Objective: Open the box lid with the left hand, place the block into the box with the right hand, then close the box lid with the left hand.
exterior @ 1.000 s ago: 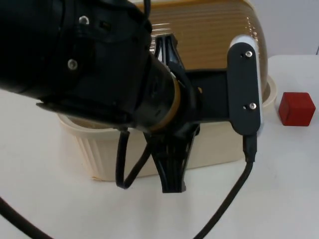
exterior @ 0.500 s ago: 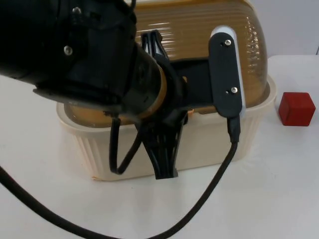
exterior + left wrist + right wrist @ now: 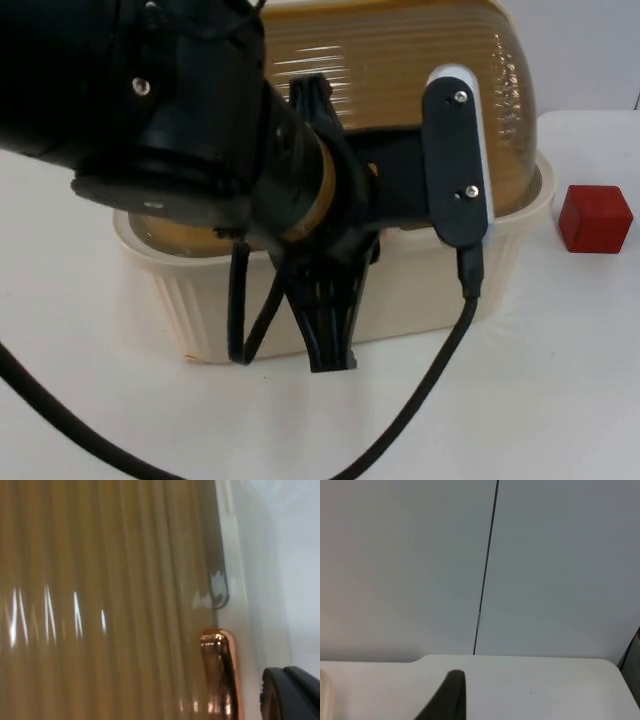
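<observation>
From where I stand the job looks barely begun: the amber ribbed lid [image 3: 420, 70] seems to sit down on the cream box [image 3: 430, 290], its edge meeting the rim all along the front, so I judge the opening step is the one in hand and not yet done. The left gripper [image 3: 328, 335] hangs over the front wall of the box, pointing down at the table [image 3: 560, 400], with the bulk of the left arm across the lid. Its wrist view looks close along the ribbed lid to a shiny copper handle [image 3: 218, 672] at the lid's edge, just beside the cream rim. Its jaws are pressed together, but I cannot tell whether they have hold of that handle. The red block [image 3: 595, 218] lies on the table to the right of the box, near it but not touching, so placing it inside and shutting the lid are both left to do. The right gripper [image 3: 447, 697] waits raised above the far part of the table, facing the grey partition wall [image 3: 395, 555], and the state of its jaws I cannot tell either. Counting up: one box, one lid with one handle, one block, two grippers
</observation>
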